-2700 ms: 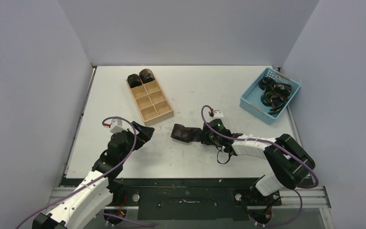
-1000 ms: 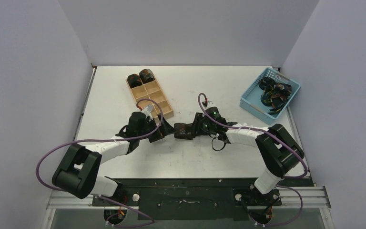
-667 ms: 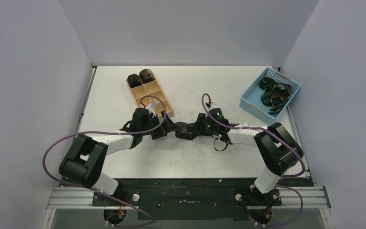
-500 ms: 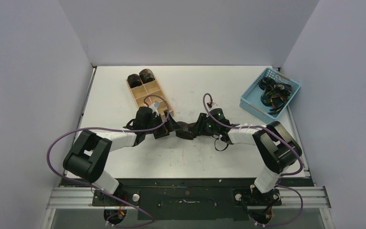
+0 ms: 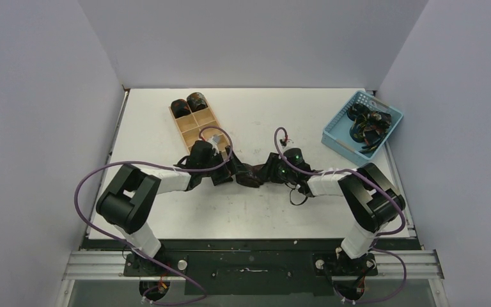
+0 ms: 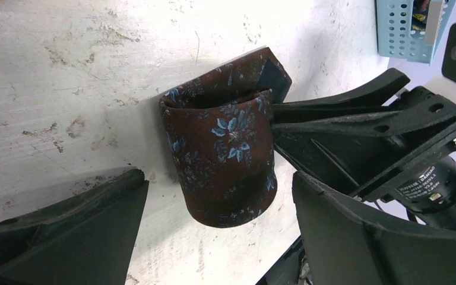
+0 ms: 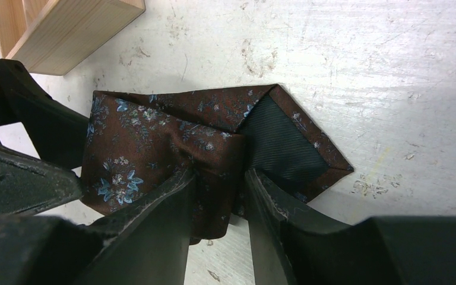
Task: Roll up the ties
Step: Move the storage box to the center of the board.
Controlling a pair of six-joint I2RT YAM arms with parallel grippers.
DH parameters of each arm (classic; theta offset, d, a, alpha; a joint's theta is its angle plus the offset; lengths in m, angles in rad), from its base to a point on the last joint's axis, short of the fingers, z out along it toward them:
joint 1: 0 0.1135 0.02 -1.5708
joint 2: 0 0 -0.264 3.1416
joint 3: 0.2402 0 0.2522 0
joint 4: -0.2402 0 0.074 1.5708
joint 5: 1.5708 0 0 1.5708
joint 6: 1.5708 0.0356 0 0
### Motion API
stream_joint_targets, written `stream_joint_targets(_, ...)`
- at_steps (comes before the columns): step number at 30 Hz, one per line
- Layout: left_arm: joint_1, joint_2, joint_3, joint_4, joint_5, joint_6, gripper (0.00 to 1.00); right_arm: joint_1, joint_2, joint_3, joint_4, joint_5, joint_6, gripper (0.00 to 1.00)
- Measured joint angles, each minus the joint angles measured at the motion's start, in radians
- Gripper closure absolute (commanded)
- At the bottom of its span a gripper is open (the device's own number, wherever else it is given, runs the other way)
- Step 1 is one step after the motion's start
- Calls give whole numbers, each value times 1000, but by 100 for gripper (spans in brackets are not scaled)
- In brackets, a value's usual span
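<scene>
A rolled brown tie (image 5: 248,174) with blue flowers lies at the table's middle, between both grippers. In the right wrist view my right gripper (image 7: 218,196) is partly open around the rolled tie (image 7: 154,148), its pointed end sticking out to the right. In the left wrist view my left gripper (image 6: 219,237) is open, its fingers (image 6: 77,231) standing either side of the rolled tie (image 6: 225,160) without touching it. My left gripper (image 5: 229,171) faces my right gripper (image 5: 267,173) across the roll. Two rolled ties (image 5: 188,104) sit in the tray's far compartments.
The tan wooden tray (image 5: 201,128) stands just behind my left gripper; its corner (image 7: 65,35) shows in the right wrist view. A light blue basket (image 5: 361,126) with more ties stands at the far right.
My left arm has swung from the near left up to the roll and now brackets it. My right gripper has loosened its hold on the roll and shifted it slightly.
</scene>
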Motion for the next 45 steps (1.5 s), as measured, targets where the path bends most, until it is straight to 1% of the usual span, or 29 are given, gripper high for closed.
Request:
stream_joint_targets(5,-10,-14,-9,-1,-25,-21,10,0,-30,-5,-30,11,-6,51)
stream_joint_targets(10,-23,-111,-61,-10,-45,-24,11,0,-85,0,-132,44,-9,45)
stream_joint_targets(14,-37,-233,-122,-35,-75,-15,13,0,-132,42,-235,86,-19,46)
stream_joint_targets(18,-72,-387,-193,-89,-143,12,17,-13,-140,118,-289,124,-31,54)
stream_joint_targets(19,-84,-420,-206,-103,-162,18,17,-20,-135,138,-297,130,-32,54)
stream_joint_targets(23,-107,-554,-244,-178,-248,38,19,-47,-94,208,-305,148,-33,52)
stream_joint_targets(27,-59,-677,-245,-287,-351,58,19,-51,-76,227,-327,149,-37,48)
stream_joint_targets(29,-21,-729,-230,-352,-407,68,19,-44,-45,278,-354,142,-52,45)
stream_joint_targets(33,14,-808,-197,-443,-477,89,19,1,104,520,-416,140,-128,35)
stream_joint_targets(35,18,-859,-196,-475,-495,90,19,40,179,639,-440,150,-182,32)
stream_joint_targets(39,20,-950,-201,-523,-503,89,18,111,306,821,-495,156,-283,30)
stream_joint_targets(45,23,-1037,-243,-583,-502,87,18,156,454,964,-583,160,-380,30)
